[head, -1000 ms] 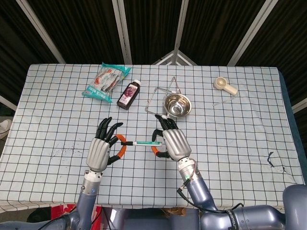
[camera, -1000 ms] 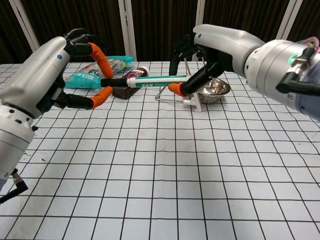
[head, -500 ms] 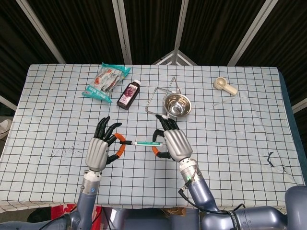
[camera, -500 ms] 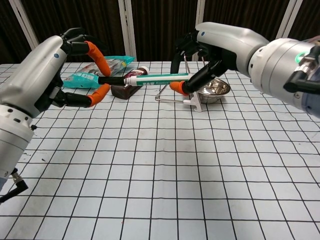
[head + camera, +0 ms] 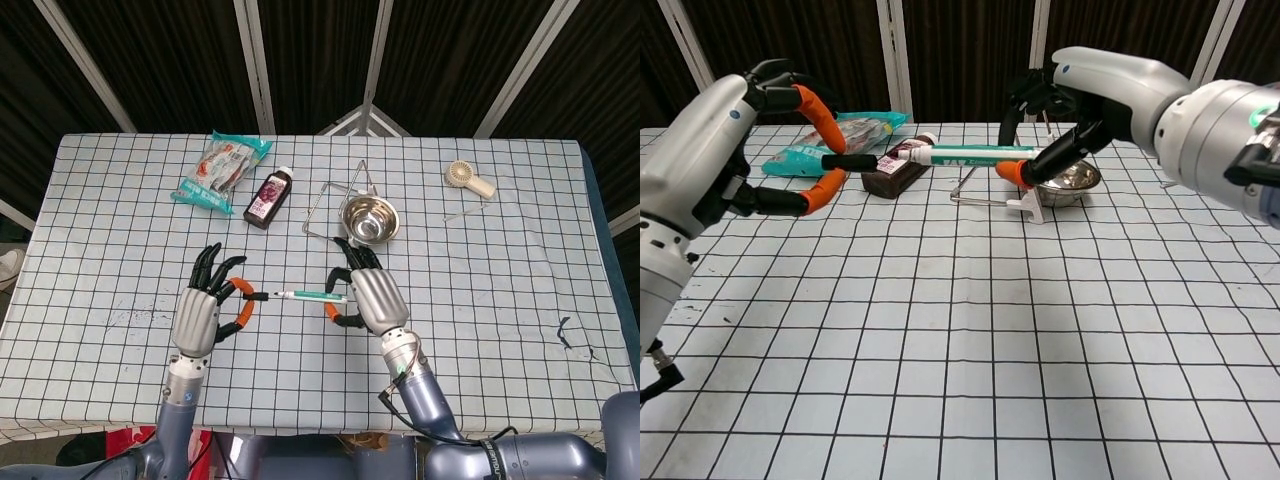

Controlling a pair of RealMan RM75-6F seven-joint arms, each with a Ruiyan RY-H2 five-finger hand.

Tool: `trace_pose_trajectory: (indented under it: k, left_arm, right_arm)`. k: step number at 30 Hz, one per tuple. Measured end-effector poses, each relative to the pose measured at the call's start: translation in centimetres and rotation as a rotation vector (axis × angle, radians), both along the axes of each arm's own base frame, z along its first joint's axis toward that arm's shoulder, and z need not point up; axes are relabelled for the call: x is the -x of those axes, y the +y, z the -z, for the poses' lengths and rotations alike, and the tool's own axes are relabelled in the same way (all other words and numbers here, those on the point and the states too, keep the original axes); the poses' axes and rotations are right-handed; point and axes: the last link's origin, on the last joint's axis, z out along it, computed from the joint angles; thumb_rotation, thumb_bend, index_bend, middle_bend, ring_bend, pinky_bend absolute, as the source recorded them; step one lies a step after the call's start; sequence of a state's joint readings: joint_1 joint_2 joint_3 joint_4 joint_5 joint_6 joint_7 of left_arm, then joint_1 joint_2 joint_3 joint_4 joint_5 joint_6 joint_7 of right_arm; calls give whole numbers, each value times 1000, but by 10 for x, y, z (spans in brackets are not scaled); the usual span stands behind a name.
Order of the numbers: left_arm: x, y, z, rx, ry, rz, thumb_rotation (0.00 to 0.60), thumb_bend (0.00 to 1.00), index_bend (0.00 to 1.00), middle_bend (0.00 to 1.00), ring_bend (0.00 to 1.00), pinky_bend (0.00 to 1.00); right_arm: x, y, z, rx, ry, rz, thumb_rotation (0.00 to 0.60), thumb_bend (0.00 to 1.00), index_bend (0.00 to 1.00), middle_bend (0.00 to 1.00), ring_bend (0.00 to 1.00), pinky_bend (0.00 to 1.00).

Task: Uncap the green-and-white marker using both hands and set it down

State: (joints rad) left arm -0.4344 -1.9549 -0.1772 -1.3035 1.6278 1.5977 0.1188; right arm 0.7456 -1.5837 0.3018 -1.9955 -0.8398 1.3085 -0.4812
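Head view first: left hand [image 5: 204,309] pinches a short black cap [image 5: 258,296] between orange-tipped fingers, while right hand [image 5: 368,294] grips the green-and-white marker [image 5: 312,295] by its far end, both held above the checkered table [image 5: 500,260]. Marker and cap lie along one line, between the two hands, and a thin gap seems to show where they meet, though this view is too small to be sure. Chest view: the left hand [image 5: 735,150] grasps the black cap [image 5: 850,162] with thumb and a finger, other fingers spread; the right hand [image 5: 1065,110] holds the marker [image 5: 975,155] level, its nib end pointing at the cap. Here cap and barrel look just parted or barely touching; which one cannot be told. Behind sit a dark bottle [image 5: 895,172], a snack packet [image 5: 835,140] and a steel bowl [image 5: 1070,178]. By this showing, the pulling-apart looks nearly or newly done; setting the marker down on the table is left.
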Motion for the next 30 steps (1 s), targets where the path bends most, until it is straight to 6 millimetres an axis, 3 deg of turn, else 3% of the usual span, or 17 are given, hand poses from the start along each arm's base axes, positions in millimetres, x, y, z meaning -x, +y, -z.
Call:
trace_pose_trajectory:
  k: [6, 16, 25, 30]
  left_arm:
    - [22, -6, -10, -11, 38, -22, 600, 562, 582, 220, 0, 0]
    - [79, -10, -22, 15, 60, -127, 600, 559, 584, 217, 0, 0]
    - [128, 8, -2, 145, -24, -231, 600, 550, 583, 211, 0, 0]
    - [140, 18, 16, 220, -85, -249, 600, 550, 580, 200, 0, 0]
  right_arm:
    - [14, -2, -1, -2, -1, 30, 600, 416, 630, 73, 125, 77]
    - [34, -2, 8, -20, -34, 51, 600, 418, 633, 73, 125, 77]
    - [48, 7, 24, -37, -43, 54, 600, 422, 636, 73, 125, 77]
    - [54, 8, 31, -44, -45, 68, 600, 423, 637, 73, 125, 77]
